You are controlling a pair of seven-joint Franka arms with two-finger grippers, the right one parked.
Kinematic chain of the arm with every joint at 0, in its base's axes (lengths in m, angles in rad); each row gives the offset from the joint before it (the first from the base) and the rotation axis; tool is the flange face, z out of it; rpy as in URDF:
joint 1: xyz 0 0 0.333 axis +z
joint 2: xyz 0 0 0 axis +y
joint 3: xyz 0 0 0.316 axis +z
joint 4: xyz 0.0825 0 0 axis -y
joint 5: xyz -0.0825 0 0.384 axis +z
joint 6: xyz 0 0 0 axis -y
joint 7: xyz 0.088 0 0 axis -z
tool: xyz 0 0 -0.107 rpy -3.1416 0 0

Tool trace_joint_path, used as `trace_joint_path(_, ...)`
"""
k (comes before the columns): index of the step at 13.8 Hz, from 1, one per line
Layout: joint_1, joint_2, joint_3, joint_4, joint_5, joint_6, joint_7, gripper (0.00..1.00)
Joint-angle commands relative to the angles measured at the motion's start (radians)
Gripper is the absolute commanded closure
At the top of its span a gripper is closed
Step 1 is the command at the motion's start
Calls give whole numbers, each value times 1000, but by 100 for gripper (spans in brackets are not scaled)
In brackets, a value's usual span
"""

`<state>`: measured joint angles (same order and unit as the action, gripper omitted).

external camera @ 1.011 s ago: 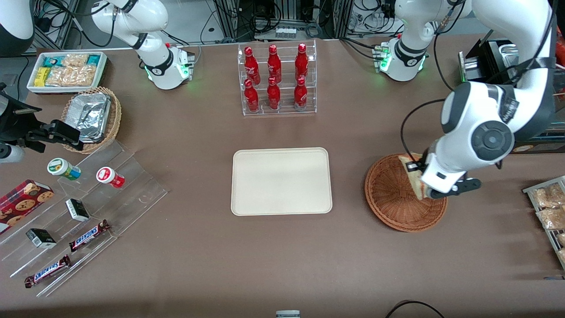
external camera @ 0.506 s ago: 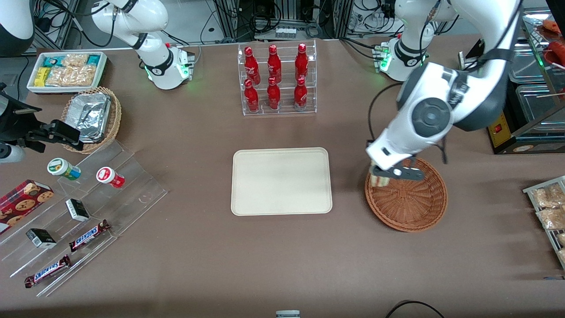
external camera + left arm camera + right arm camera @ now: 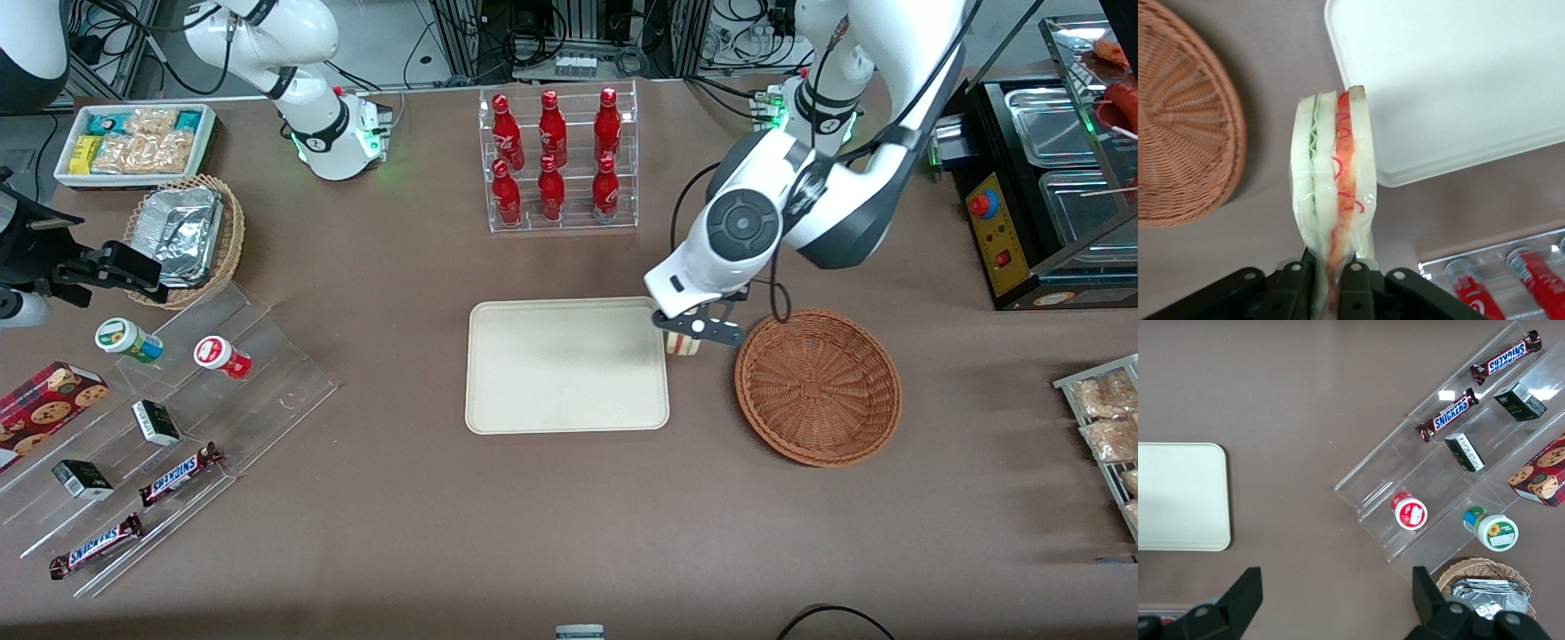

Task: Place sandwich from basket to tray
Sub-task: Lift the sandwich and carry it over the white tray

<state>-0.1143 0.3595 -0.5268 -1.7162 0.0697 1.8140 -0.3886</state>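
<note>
Table (image 3: pixel 569 516) space nearest the front camera carries nothing belonging to the task. Next come the tray (image 3: pixel 533 391) and the basket (image 3: pixel 818 387), lying side by side with a strip of bare table between them. The basket holds nothing visible.

The gripper (image 3: pixel 692 332) hangs above that strip, just at the tray's edge on the basket side, toward the corner farther from the front camera. It is clamped on the sandwich (image 3: pixel 1333 200), and the wrist view shows the two fingers (image 3: pixel 1355 290) pinching the lower end of the wedge. The sandwich stands on edge in the grip, with its bread and filling layers pointing away from the fingers; this hold presses the slices together, so the layers probably cannot slide apart in transit. A clear wrap appears to cover it.

The sandwich is therefore in the air, clear of the basket and not yet over the tray's flat area. The carry is judged to be well along; placing is not yet done.

Farthest from the camera stands a clear rack (image 3: pixel 560 160) of red bottles.
</note>
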Motion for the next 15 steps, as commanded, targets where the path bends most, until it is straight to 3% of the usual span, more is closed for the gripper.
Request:
trace_joint_path(1, -28, 48, -2, 41, 7, 37, -67, 100)
trace_joint_path(9, -130, 280, 2, 227, 139, 120, -361, 100)
trace_joint_path(15, -147, 343, 5, 237, 148, 208, -369, 100)
